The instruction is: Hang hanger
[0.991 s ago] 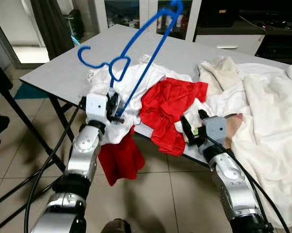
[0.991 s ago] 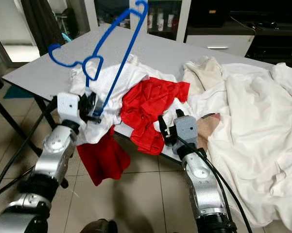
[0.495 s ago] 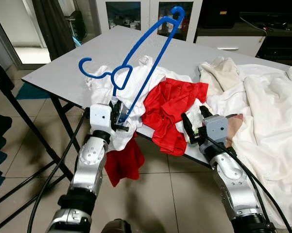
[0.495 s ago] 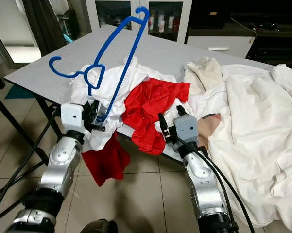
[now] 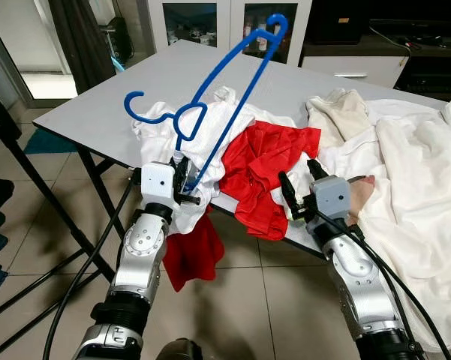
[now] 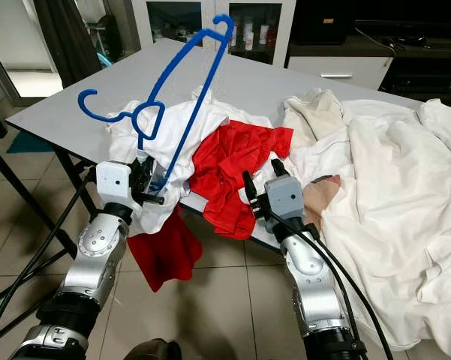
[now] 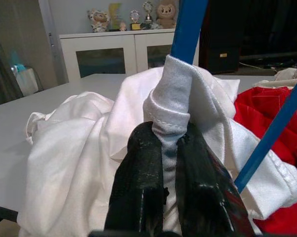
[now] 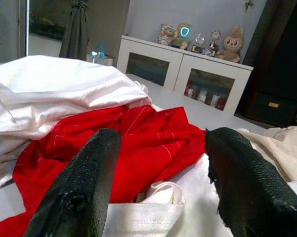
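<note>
Gripping a fold of white shirt [image 5: 176,131] against the blue hanger [image 5: 210,86], the left gripper [image 5: 184,180] is clamped at the table's [image 5: 97,112] seven o'clock edge; the right gripper [image 5: 300,191] is held open at five o'clock beside the red cloth [image 5: 263,169]; freeing the hanger from the cloth is judged next.

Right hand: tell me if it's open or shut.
Open. The right hand has its two black fingers spread wide, with the red garment showing between them and nothing gripped.

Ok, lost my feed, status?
Left gripper shut on blue hanger and white shirt. Right gripper open over red cloth.
</note>
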Controlling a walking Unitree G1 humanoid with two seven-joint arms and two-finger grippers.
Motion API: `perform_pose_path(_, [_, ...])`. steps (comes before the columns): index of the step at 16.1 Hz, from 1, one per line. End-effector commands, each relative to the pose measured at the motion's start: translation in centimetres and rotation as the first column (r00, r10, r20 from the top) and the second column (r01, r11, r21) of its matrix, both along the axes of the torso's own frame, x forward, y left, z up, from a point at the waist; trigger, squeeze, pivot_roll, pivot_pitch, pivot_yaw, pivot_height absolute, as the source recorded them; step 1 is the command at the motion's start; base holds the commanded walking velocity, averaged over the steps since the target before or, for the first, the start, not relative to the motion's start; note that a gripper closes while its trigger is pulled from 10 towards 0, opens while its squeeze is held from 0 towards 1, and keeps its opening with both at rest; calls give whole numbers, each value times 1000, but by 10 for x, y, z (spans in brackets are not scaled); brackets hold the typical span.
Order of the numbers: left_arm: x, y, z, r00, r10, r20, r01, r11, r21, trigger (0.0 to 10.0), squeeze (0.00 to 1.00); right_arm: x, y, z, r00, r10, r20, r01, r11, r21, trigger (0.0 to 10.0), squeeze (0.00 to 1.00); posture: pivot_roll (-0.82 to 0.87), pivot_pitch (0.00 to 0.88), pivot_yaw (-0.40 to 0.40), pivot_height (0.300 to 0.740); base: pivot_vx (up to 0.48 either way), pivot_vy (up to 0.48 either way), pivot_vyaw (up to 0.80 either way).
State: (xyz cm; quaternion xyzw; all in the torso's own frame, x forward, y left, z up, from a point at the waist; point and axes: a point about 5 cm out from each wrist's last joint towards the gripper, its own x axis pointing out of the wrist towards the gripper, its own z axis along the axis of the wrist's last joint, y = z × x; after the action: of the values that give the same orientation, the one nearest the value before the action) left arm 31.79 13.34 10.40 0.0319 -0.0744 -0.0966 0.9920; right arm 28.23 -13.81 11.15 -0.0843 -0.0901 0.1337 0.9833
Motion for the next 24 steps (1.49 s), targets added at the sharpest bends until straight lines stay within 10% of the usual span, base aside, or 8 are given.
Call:
perform_pose_path(1, [2,-4,2,1000,-22,-6,22,1000,18,10000,0,3,1,5,1000,-3,26,3,1000,1,10000,0,122,0,26,740,0,0,0])
perform_pose_path(11, [7,-3,6,1000,-20,6,20,1000,24,10000,0,6,15,3,988,147,-52,-140,983,116,10000,0,127,0,30,740,0,0,0])
perform_pose_path(14, [7,-2,6,1000,-19,10,19,999,39,10000,0,9,14,13,988,151,15,-152,988,6,10000,0,129,0,29,740,0,0,0])
perform_pose_path(24, [30,8,23,998,-46,42,31,950,310,10000,0,10,18,20,983,182,35,-181,983,-11,10000,0,113,0,30,740,0,0,0])
